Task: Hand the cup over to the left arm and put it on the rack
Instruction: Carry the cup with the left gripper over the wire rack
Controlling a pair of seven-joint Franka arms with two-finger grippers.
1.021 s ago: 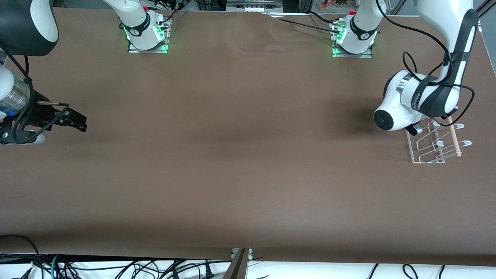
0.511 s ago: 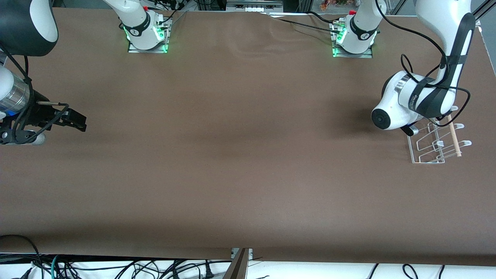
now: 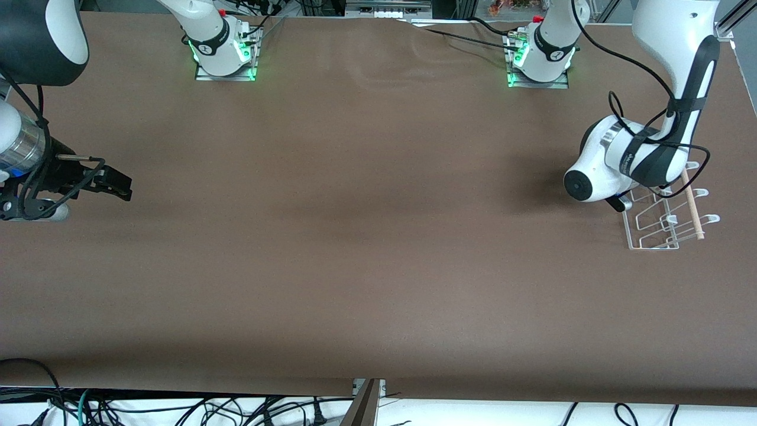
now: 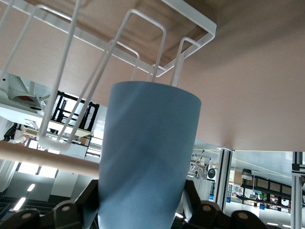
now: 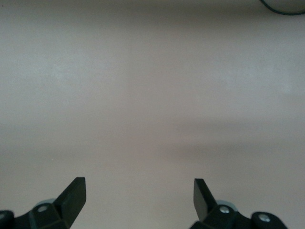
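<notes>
The light-blue cup [image 4: 147, 157] stands between the black fingers [image 4: 191, 202] of my left gripper [image 4: 143, 200], which is shut on it. In the left wrist view its rim is close to the white wire loops of the rack [image 4: 188, 13], beside the wooden dowel [image 4: 47, 160]. In the front view the left arm's white wrist [image 3: 597, 171] hangs over the rack [image 3: 650, 247] at the left arm's end of the table and covers the cup. My right gripper [image 3: 112, 183] waits open and empty over the right arm's end; its jaws [image 5: 140, 195] stand wide apart above bare table.
The brown table [image 3: 355, 236] carries only the rack, with its dowel [image 3: 693, 207] slanting across the loops. Both arm bases [image 3: 225, 53] [image 3: 538, 59] stand along the edge farthest from the front camera. Cables lie below the table's near edge.
The left arm's wrist has shifted slightly toward the right arm's end over the rack's edge, still holding the cup. The right arm has not moved.
</notes>
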